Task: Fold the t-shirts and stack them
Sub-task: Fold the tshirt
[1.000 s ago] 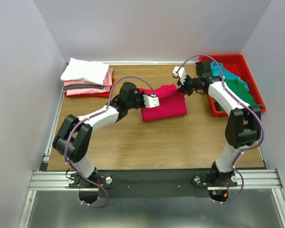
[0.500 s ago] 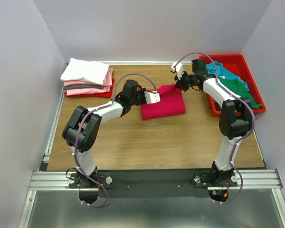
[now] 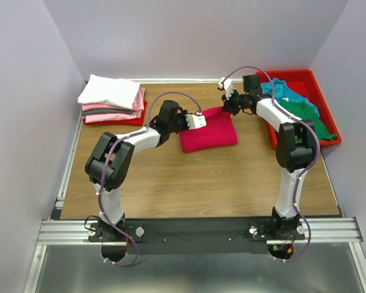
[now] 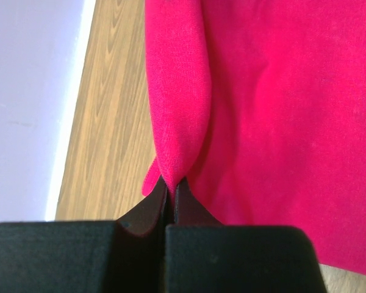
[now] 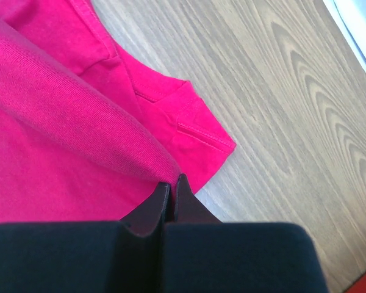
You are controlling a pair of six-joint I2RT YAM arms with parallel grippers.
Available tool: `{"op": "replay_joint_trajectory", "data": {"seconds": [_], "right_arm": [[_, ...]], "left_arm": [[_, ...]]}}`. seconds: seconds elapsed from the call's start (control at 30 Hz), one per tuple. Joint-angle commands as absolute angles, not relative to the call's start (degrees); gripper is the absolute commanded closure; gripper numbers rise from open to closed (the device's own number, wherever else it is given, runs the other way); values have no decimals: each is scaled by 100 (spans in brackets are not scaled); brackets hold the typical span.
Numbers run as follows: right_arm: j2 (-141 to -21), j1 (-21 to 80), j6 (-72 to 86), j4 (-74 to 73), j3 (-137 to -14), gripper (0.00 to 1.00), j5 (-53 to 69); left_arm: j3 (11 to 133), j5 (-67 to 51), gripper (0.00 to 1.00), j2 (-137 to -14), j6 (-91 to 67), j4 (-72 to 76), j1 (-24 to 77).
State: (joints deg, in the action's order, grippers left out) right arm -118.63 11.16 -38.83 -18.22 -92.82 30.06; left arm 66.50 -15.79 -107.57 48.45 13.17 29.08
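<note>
The crimson-pink t-shirt lies partly folded in the middle of the table. My left gripper is shut on its far left edge; the left wrist view shows the pinched cloth rising from the jaws. My right gripper is shut on its far right edge; the right wrist view shows the cloth held above a lower layer. Folded white, grey and pale pink t-shirts are stacked at the far left. Teal and green t-shirts lie crumpled in the red tray at the right.
The folded stack sits on a red tray at the far left corner. Grey walls close in the table on three sides. Bare wooden table lies in front of the crimson shirt.
Both grippers have moved toward the far side of the table with the crimson shirt's edge, carrying the fold over. The shirt has shifted slightly back and left.
</note>
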Motion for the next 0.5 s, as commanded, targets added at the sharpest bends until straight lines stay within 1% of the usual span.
{"op": "replay_joint_trajectory", "data": {"seconds": [0.0, 0.03, 0.07, 0.1, 0.13, 0.17, 0.2, 0.23, 0.27, 0.3, 0.33, 0.4, 0.47], "right_arm": [[-12137, 1134, -3666, -1617, -9571, 89, 2769], [-12251, 1169, -3465, -1574, -9641, 71, 2621], [-12339, 1195, -3324, -1530, -9790, 47, 2489], [-12409, 1204, -3183, -1503, -9878, 16, 2383], [-12428, 1213, -2816, -1312, -9914, 0, 2182], [-12428, 1213, -2525, -1075, -9905, 0, 1953], [-12419, 1213, -1835, -820, -9897, 0, 1586], [-12402, 1222, -1506, -609, -9914, 0, 1225], [-12393, 1222, -1198, -302, -9975, 0, 465], [-12358, 1213, -995, -273, -10080, 0, 248], [-12314, 1213, -706, -220, -10081, 0, 29], [-12130, 1160, -581, -220, -9976, 0, 148], [-11814, 1116, -501, -316, -9660, 0, 911]], "left_arm": [[6907, -1110, 90, -10977, 4606, 1344, 2856], [6978, -881, 73, -11004, 4162, 1432, 2856], [7066, -566, 46, -11047, 3844, 1520, 2856], [7180, -223, 21, -11126, 3589, 1590, 2848], [7503, 320, 18, -11162, 3368, 1608, 2769], [7689, 638, 9, -11188, 2740, 1617, 2742], [8169, 1364, 8, -11197, 2429, 1478, 2699], [8461, 1623, 8, -11206, 2086, 1276, 2655], [8751, 1783, 8, -11197, 1805, 1074, 2541], [9267, 1958, 8, -11136, 1201, 620, 2488], [9464, 1934, 8, -11075, 1004, 406, 2435], [9641, 1759, 8, -10760, 644, 89, 2321], [9414, 1101, 8, -10434, 441, -193, 2242]]}}
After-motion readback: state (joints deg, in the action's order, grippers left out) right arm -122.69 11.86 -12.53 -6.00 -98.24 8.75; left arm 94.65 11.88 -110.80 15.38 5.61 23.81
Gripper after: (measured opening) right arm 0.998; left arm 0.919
